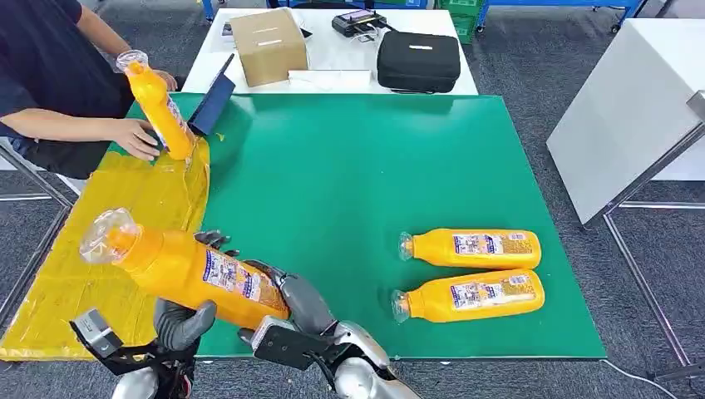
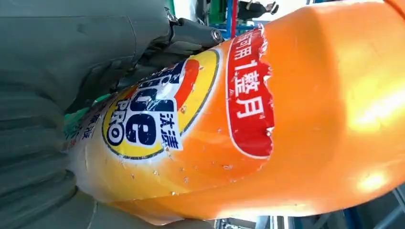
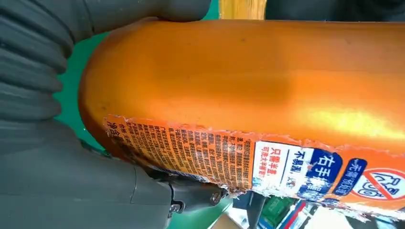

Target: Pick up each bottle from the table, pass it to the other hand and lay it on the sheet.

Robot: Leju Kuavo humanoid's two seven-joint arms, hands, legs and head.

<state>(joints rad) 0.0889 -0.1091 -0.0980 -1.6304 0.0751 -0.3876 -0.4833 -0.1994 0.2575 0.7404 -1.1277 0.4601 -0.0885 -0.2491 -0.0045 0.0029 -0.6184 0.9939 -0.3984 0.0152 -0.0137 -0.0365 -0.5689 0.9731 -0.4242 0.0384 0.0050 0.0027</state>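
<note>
from the head view, an orange bottle (image 1: 187, 270) full of orange liquid hangs tilted over the near edge of the green table (image 1: 349, 183), its clear cap toward the yellow sheet (image 1: 91, 249). the left hand (image 1: 184, 320) wraps it from below and the right hand (image 1: 295, 299) grips its base end. two more full bottles (image 1: 470, 248) (image 1: 470, 297) lie side by side on the table, well to the right. a person's hand (image 1: 133, 137) is beside another bottle (image 1: 158, 104) standing on the sheet's far end.

the left wrist view has the left hand's thumb (image 2: 62, 47) against the bottle's label (image 2: 157, 114).

the right wrist view has the right hand (image 3: 43, 119) pressed round the bottle's base.
</note>
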